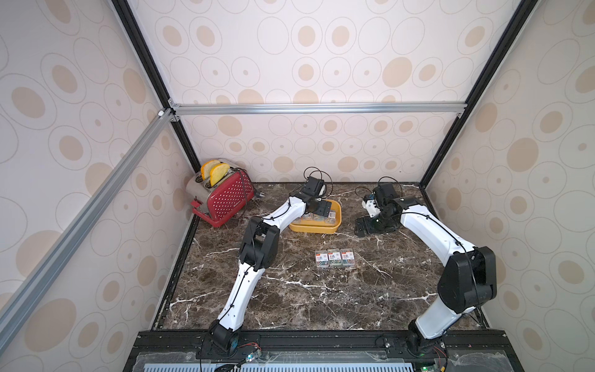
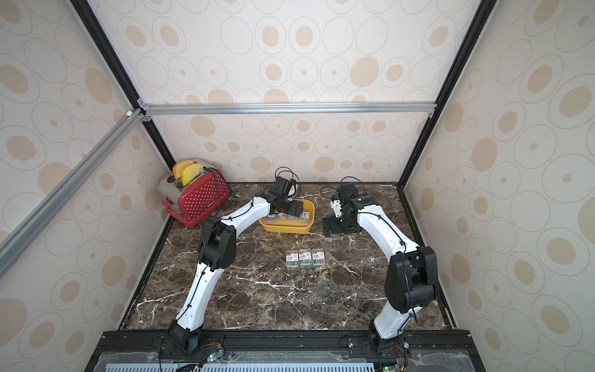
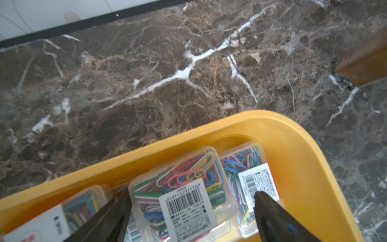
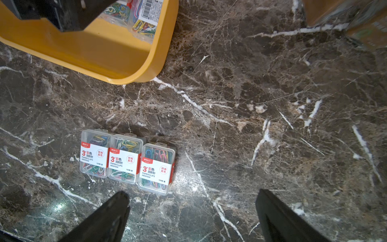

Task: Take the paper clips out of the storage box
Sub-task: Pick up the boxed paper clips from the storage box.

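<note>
The left gripper [image 3: 190, 194] is positioned inside the storage box [image 3: 293, 134], with its jaws spread wide and nothing grasped. One clear box of paper clips [image 3: 180, 180] is straddled. One finger [image 3: 113, 215] lies at that box's side, and the other [image 3: 276, 218] is over the label of the neighbouring box. More boxes are packed alongside with their barcode labels up, close against the yellow wall. The rounded corner beside them is left bare.

The right gripper [image 4: 191, 193] is held released above bare worktop [image 1: 289, 290], to the right of the storage box and apart from its rim. Nothing lies between its fingers.

In both top views the storage box is seen at the far centre of the worktop. Three boxes of paper clips are set outside it in a touching row [image 1: 335, 257] nearer the middle, labels up. A strip of bare worktop separates this row from the near wall of the storage box.

Open surface extends from the row to the near edge and between both arms. The far left corner is occupied by a red toaster [image 1: 225, 199], well apart from the storage box.
</note>
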Robot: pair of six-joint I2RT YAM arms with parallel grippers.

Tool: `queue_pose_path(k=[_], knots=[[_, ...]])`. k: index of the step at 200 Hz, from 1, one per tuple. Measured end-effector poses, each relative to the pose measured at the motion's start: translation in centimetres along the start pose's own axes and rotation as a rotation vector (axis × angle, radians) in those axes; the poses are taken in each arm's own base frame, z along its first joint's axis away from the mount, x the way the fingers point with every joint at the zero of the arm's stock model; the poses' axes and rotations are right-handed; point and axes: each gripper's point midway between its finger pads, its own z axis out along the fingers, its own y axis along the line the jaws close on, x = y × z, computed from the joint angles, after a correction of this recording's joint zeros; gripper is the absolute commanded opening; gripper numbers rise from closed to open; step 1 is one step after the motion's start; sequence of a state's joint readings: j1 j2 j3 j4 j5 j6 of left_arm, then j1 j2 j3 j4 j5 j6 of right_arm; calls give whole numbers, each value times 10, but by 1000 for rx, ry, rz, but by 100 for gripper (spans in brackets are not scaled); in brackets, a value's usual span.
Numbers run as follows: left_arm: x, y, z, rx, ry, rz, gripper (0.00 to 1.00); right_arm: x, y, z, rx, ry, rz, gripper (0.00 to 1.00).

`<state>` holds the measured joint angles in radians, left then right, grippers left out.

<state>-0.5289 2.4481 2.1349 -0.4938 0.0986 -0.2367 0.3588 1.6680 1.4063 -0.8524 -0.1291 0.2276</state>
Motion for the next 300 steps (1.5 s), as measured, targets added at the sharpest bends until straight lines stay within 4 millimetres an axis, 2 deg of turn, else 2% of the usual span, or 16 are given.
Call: queue_pose_path(k=[60,138,176,208,223,260,300], knots=[[12,0,7,-5,34,-1,93,3,1,2,-9,10,3,100],[10,1,8,-19,23,-5,97,4,1,2,-14,11,2,100],[6,3,11,-29,9,-11,88,4,3,2,-21,11,2,100],[6,4,12,-34,7,-15,67,5,3,4,-26,13,2,100],[6,3,12,-33,8,-15,62,6,4,5,-29,17,3,100],[8,3,11,-30,12,-12,55,6,5,5,-37,17,2,100],[21,0,-3,-10,78,4,52,6,9,5,-61,13,-5,100]])
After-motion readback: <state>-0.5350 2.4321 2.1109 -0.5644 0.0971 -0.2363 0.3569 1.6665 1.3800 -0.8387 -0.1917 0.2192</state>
